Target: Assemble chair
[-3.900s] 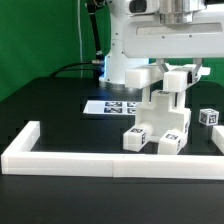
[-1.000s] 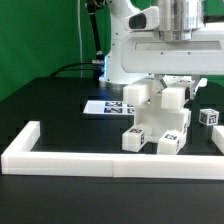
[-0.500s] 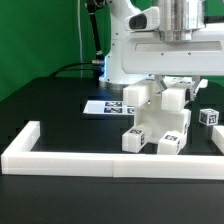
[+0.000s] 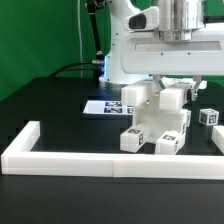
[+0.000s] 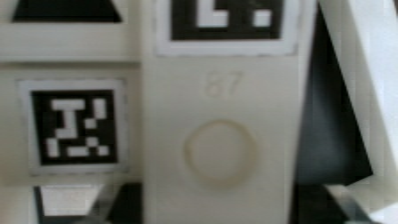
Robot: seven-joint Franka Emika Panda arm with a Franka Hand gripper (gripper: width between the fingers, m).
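From the exterior view I cannot tell how wide the claw stands. The gripper [image 4: 172, 84] sits low over the top of the chair [image 4: 158, 118], and its fingertips merge with the white blocks there. Whether they touch the plastic is lost in white on white. The arm above is cut off by the frame's upper edge.

The wrist view is no help. It is filled by a blurred white face of the chair [image 5: 214, 120], with one square tag [image 5: 75, 125] in full and a second tag [image 5: 228, 20] cropped at the edge. An oval dimple [image 5: 222, 150] shows, with faint embossed marks above it that I cannot read.

The chair stands right of centre, just behind the border wall [image 4: 70, 160]. A loose tagged block [image 4: 208, 117] lies to its right, apart from it. The marker board [image 4: 103, 106] lies farther back, partly hidden by the chair.

The table [image 4: 55, 110] is matt black. A green backdrop [image 4: 40, 30] hangs behind it on the left, and a dark cable [image 4: 75, 68] runs toward the robot's base.
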